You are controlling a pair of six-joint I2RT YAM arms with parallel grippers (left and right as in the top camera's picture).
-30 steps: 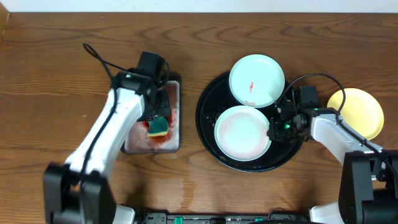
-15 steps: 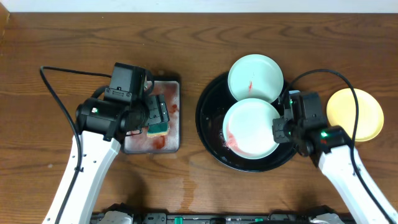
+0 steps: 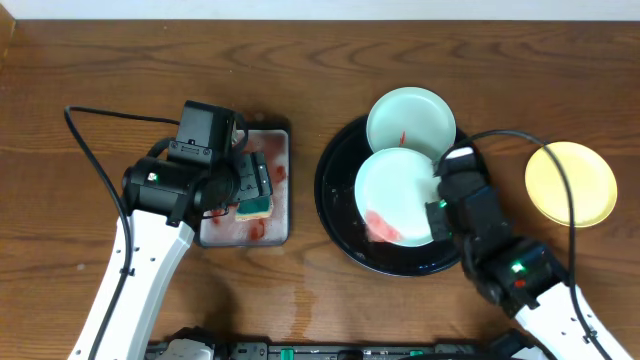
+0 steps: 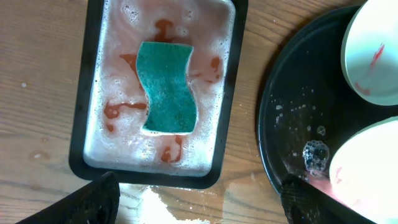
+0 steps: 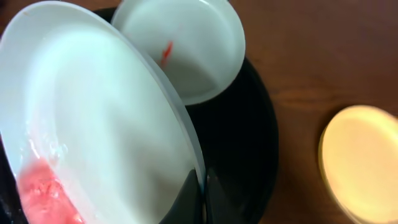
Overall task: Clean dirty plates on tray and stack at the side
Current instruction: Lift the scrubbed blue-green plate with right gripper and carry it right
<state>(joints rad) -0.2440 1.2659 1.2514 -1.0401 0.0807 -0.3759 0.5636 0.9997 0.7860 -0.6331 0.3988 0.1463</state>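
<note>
Trouble brewing over the black tray (image 3: 335,200): the tilted white plate (image 3: 395,195) hangs by a thin pinch at its 4 o'clock rim. Wet and soapy, it could slip onto the smeared plate (image 3: 410,125) at the tray's 12 o'clock, or spill its red puddle. The yellow plate (image 3: 570,183) waits at 3 o'clock (on bare table). Now the right gripper (image 5: 202,186) is clamped on that rim. The left gripper (image 3: 255,185) has its jaws wide apart, empty, above the sponge (image 4: 168,87).

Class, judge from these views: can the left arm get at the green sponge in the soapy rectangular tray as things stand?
Probably yes: the left gripper hangs open right above the sponge, which lies bare in the rectangular tray, nothing covering it.
</note>
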